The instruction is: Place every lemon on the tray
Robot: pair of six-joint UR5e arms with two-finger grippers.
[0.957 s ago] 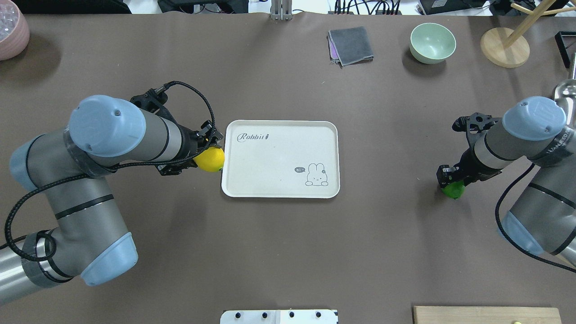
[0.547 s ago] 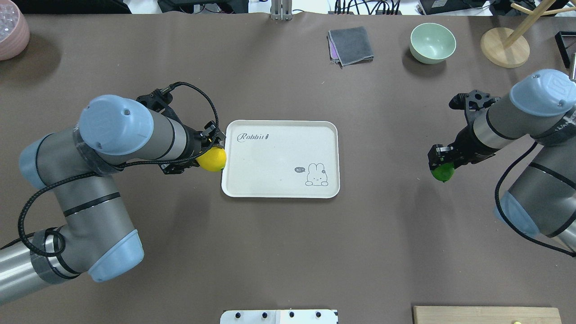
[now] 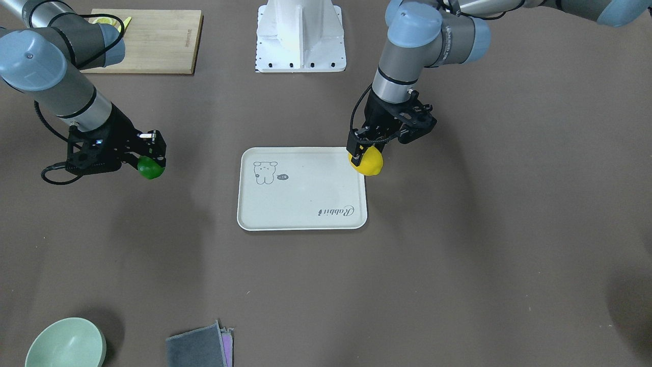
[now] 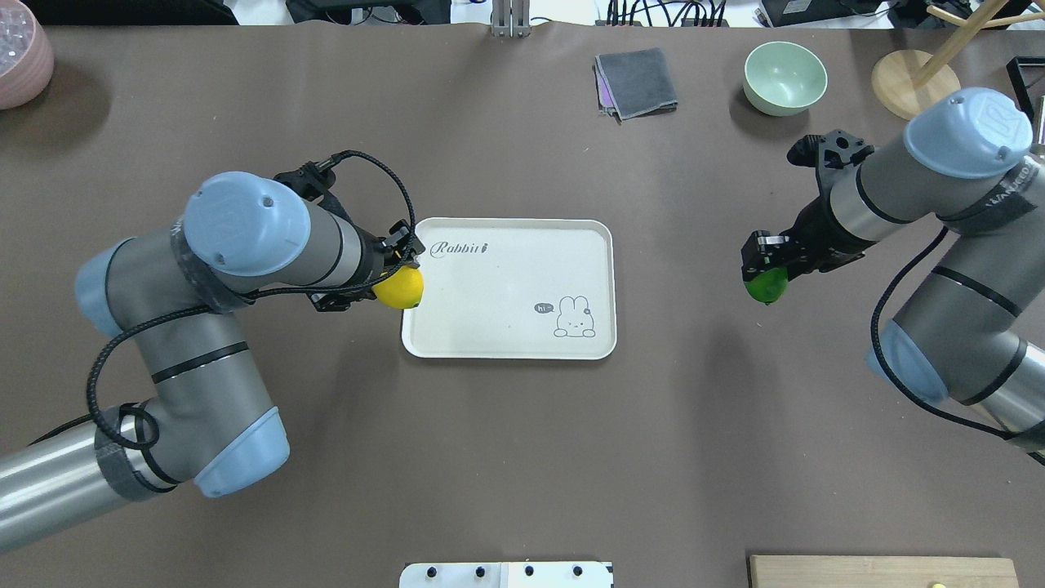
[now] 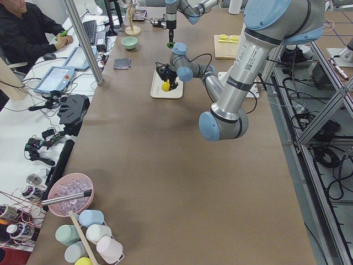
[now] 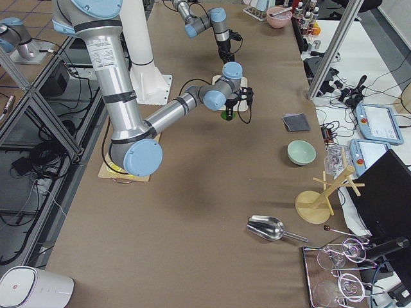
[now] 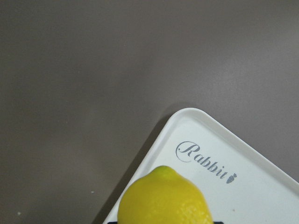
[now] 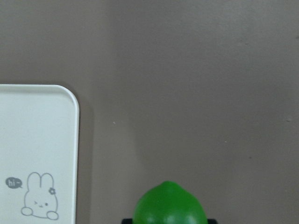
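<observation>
The off-white tray (image 4: pixel 506 286) (image 3: pixel 305 204) with the "Rabbit" print lies at the table's middle, nothing on it. My left gripper (image 4: pixel 402 273) (image 3: pixel 364 153) is shut on the yellow lemon (image 4: pixel 398 287) (image 3: pixel 366 162) (image 7: pixel 163 198) and holds it above the tray's left rim. My right gripper (image 4: pixel 767 265) (image 3: pixel 150 155) is shut on the green lemon (image 4: pixel 766 286) (image 3: pixel 151 167) (image 8: pixel 170 205) and holds it above the table, well right of the tray (image 8: pixel 37 154).
A folded grey cloth (image 4: pixel 637 83), a pale green bowl (image 4: pixel 784 77) and a wooden stand (image 4: pixel 915 86) sit along the far edge, from the middle to the right. A pink bowl (image 4: pixel 20 61) is far left. A bamboo cutting board (image 3: pixel 147 41) lies by the robot's base.
My left gripper carried the yellow lemon a little right, over the tray's rim. My right gripper lifted the green lemon and moved it left and away from the robot, toward the tray.
</observation>
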